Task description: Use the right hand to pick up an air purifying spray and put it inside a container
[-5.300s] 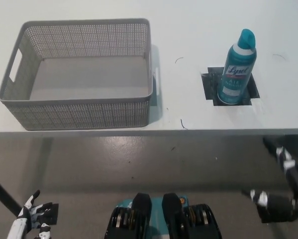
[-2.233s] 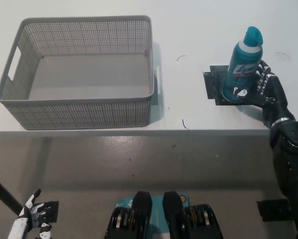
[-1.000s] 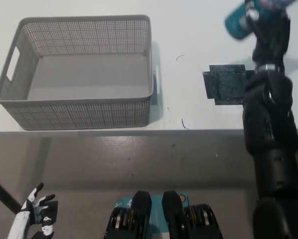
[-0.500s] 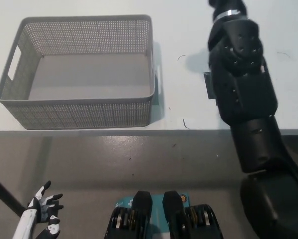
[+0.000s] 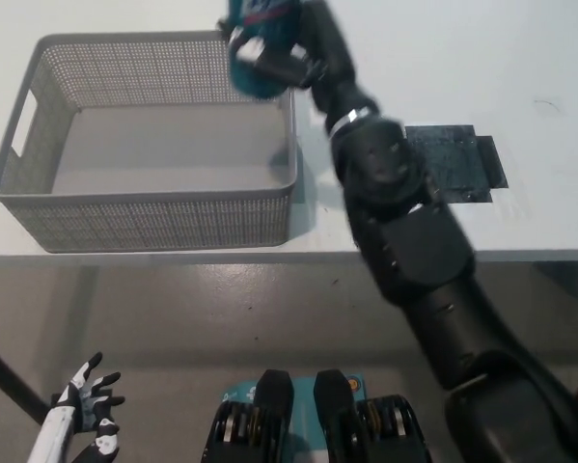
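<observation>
Right hand (image 5: 287, 50) grips teal spray can (image 5: 255, 60) above basket (image 5: 163, 217); label unreadable.

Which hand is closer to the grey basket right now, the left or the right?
The right. The black right hand holds the spray can over the far right corner of the basket, while the white left hand hangs open far below the table edge at lower left.

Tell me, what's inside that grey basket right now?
Nothing visible: the basket floor shows bare. The right hand holds the spray can above its far right corner, hiding that bit.
</observation>
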